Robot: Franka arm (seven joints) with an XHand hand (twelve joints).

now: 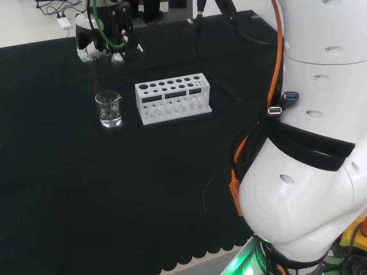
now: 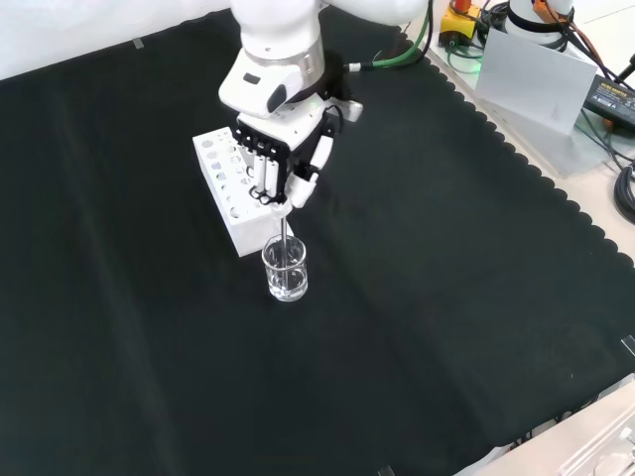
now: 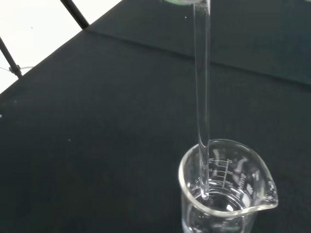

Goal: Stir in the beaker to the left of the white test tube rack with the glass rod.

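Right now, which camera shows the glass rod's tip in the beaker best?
The wrist view: the glass rod runs down inside the beaker, its tip plain. The front view shows a short stretch below the robot hand; in the head view it is too faint.

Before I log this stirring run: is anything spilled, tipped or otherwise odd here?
Nothing stands out. The beaker stands upright beside the white test tube rack, the hand holds the glass rod with its tip inside, and the cloth looks dry.

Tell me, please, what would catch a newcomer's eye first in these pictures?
Most striking is the black and white hand above the middle of the black cloth, its fingers curled round a glass rod that reaches straight down into a small clear beaker. In the front view, a white test tube rack stands just behind the beaker.
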